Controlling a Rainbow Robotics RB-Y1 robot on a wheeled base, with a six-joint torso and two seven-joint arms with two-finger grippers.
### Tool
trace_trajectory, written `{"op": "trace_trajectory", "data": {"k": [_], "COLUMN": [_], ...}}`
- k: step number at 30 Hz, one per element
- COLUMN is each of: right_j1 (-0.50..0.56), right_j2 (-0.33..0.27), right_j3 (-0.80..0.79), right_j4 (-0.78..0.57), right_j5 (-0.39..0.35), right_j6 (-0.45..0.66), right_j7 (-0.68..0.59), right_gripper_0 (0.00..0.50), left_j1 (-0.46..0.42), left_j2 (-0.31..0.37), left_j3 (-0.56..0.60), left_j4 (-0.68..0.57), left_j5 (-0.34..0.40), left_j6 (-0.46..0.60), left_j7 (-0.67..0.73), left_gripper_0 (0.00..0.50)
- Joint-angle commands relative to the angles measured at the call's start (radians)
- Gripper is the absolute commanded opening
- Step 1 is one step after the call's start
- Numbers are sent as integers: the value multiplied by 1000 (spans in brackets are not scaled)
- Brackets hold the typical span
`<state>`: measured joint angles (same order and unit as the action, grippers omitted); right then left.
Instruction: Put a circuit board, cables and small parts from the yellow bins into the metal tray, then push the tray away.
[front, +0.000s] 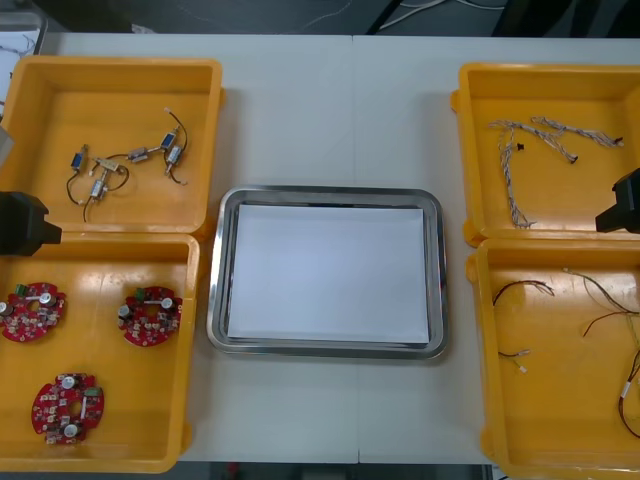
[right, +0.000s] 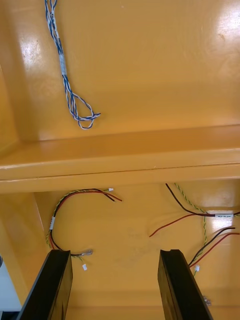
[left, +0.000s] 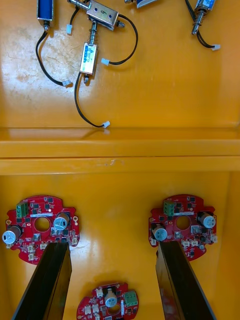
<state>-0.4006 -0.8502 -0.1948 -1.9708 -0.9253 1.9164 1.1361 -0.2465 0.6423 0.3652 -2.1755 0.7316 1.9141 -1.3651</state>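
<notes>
The metal tray (front: 437, 270), white inside, sits at the table's middle with nothing in it. Three round red circuit boards (front: 152, 315) lie in the near left yellow bin (front: 100, 360). My left gripper (left: 111, 246) hangs open above that bin; one circuit board (left: 42, 227) lies just past one fingertip and another (left: 182, 225) just past the other. Small metal parts (front: 130, 165) with black leads lie in the far left bin (front: 60, 90). My right gripper (right: 114, 252) is open over the near right bin (front: 550, 400), above red and yellow cables (right: 80, 200).
A twisted blue and white cable (front: 530, 150) lies in the far right bin (front: 560, 90); its looped end (right: 82, 117) lies just beyond the wall between the two right bins. The left arm (front: 22, 222) and right arm (front: 622, 205) sit at the table's side edges.
</notes>
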Motion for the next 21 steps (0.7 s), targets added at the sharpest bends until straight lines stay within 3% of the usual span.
{"op": "trace_trajectory", "data": {"k": [1,21], "right_j1": [8,8], "right_j2": [-41,-41], "right_j3": [-32,-32], "right_j4": [-30,-30], "right_j5": [-7,-7], "right_j6": [3,3], "right_j7": [-27,-27], "right_gripper_0": [500,500], "left_j1": [7,7], "left_j2": [42,42], "left_j3": [24,24], "left_j4": [-7,-7], "left_j5": [-8,-8], "left_j6": [6,6], "left_j7": [-6,-6], "left_gripper_0": [500,500]}}
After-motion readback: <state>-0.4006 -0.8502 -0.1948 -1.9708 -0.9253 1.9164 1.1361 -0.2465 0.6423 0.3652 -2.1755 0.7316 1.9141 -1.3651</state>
